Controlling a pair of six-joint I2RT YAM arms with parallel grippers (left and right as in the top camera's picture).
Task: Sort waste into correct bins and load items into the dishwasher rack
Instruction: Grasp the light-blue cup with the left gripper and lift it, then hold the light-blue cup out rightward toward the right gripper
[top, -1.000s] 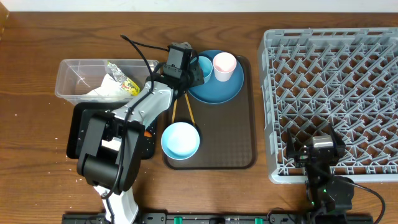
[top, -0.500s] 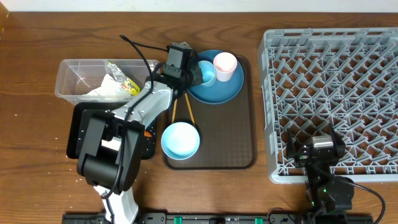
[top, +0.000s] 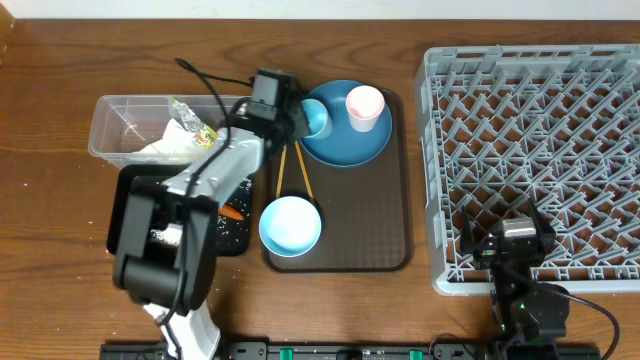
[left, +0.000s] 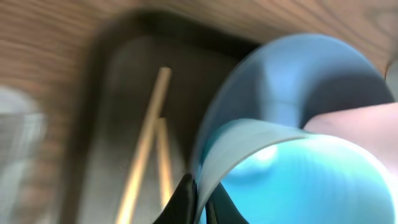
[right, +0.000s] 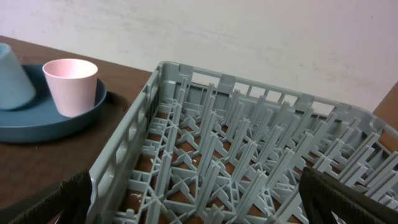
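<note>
My left gripper (top: 296, 118) is shut on the rim of the small light-blue cup (top: 315, 119), at the left edge of the large blue plate (top: 350, 142). In the left wrist view the fingers (left: 199, 200) pinch the cup wall (left: 298, 177). The pink cup (top: 364, 106) stands on the plate. The white-inside bowl (top: 290, 225) and the chopsticks (top: 291, 175) lie on the brown serving tray (top: 372, 222). My right gripper (right: 199, 205) is open and empty over the front left corner of the grey rack (top: 540, 150).
A clear tub (top: 125, 125) at the left holds a white napkin (top: 170, 148) and a green-yellow wrapper (top: 196, 126). A black tray (top: 125, 215) in front of it holds an orange carrot (top: 231, 211). The left arm reaches over both.
My left gripper has moved a little to the left with the light-blue cup, away from the pink cup. The right arm has not moved.
</note>
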